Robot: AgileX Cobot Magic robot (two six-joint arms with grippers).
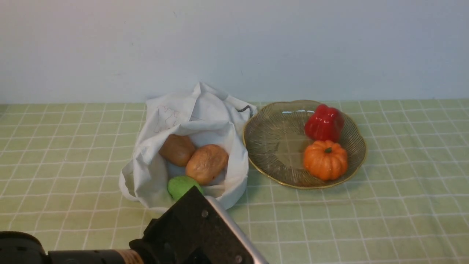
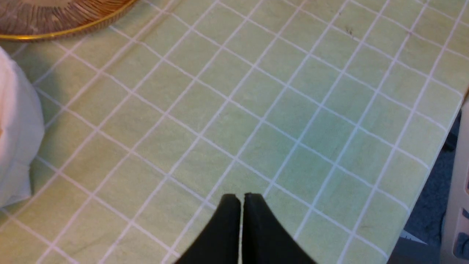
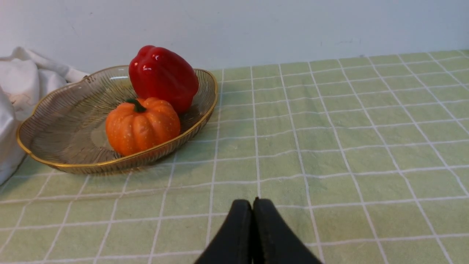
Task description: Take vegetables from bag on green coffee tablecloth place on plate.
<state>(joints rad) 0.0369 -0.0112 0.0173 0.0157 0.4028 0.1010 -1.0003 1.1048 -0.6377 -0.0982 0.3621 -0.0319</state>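
Pumpkin on plate; right gripper closed, well apart.

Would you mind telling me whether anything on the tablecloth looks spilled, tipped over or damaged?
Nothing stands out. The plate sits flat with the pumpkin and a red pepper inside it. Two potatoes and the green gourd lie inside the open bag. No vegetable lies loose on the tablecloth.

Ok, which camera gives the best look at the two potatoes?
The front view: both potatoes lie uncovered in the open bag. The two wrist views catch little beyond the bag's outer cloth, with no potato to make out.
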